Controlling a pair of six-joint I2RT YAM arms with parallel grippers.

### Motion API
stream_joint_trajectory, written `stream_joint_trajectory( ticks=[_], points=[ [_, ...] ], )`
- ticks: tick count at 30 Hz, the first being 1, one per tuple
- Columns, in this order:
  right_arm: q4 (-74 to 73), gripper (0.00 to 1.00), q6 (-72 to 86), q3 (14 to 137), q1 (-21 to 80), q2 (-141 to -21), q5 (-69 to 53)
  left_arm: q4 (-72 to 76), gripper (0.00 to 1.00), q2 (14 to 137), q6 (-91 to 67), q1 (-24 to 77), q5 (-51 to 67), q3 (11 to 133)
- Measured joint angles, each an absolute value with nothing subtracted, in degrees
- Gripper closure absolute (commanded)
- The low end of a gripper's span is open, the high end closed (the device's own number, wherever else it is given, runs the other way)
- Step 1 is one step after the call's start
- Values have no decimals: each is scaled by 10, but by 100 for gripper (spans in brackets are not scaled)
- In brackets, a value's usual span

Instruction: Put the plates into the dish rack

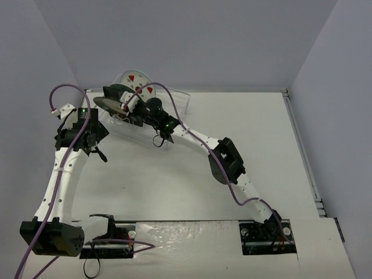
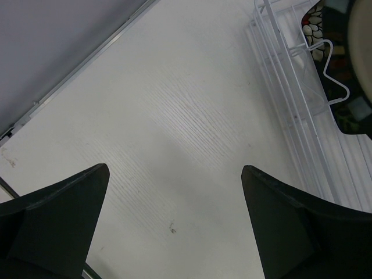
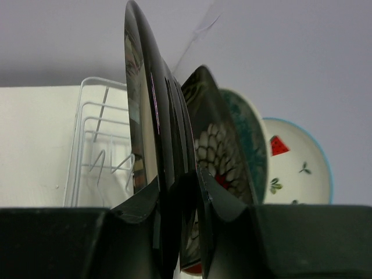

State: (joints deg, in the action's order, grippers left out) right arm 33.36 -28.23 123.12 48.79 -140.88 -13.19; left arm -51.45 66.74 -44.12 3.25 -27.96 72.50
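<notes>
Right pincer (image 3: 177,195) was clamped on the rim of the dark-rimmed plate (image 3: 145,116). One finger (image 3: 139,200) pressed each face, so the jaws stood only the plate's thickness apart. The plate stood on edge, close to upright, at the left end of the dish rack (image 1: 177,104). Whether its bottom edge sat between the prongs could not be told.

Three more plates stood on edge in a row behind it:
- the black floral plate (image 3: 215,145), nearest and almost touching it
- the teal-flowered plate (image 3: 253,145) next
- the white plate (image 3: 296,163) with red fruit marks, at the far end by the wall

Left pincer (image 2: 174,171) was spread wide with nothing between its jaws. It hung over the bare table (image 2: 174,104), just beside the rack's long side, and touched no plate.
</notes>
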Motion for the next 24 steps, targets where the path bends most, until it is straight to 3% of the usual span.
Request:
stream_joint_trajectory(
  ticks=[14, 16, 18, 22, 24],
  points=[
    [333, 98, -238, 1285, 487, -1486, -122, -487, 3, 655, -436, 32, -241, 702],
    [340, 84, -227, 1293, 486, -1496, -119, -484, 3, 656, -435, 32, -235, 700],
    [351, 64, -217, 1298, 485, -1503, -118, -482, 3, 656, -434, 32, -231, 699],
    [372, 45, -202, 1302, 482, -1508, -113, -478, 3, 656, -431, 32, -224, 699],
    [383, 40, -196, 1309, 481, -1508, -111, -476, 3, 656, -428, 32, -221, 699]
  ],
)
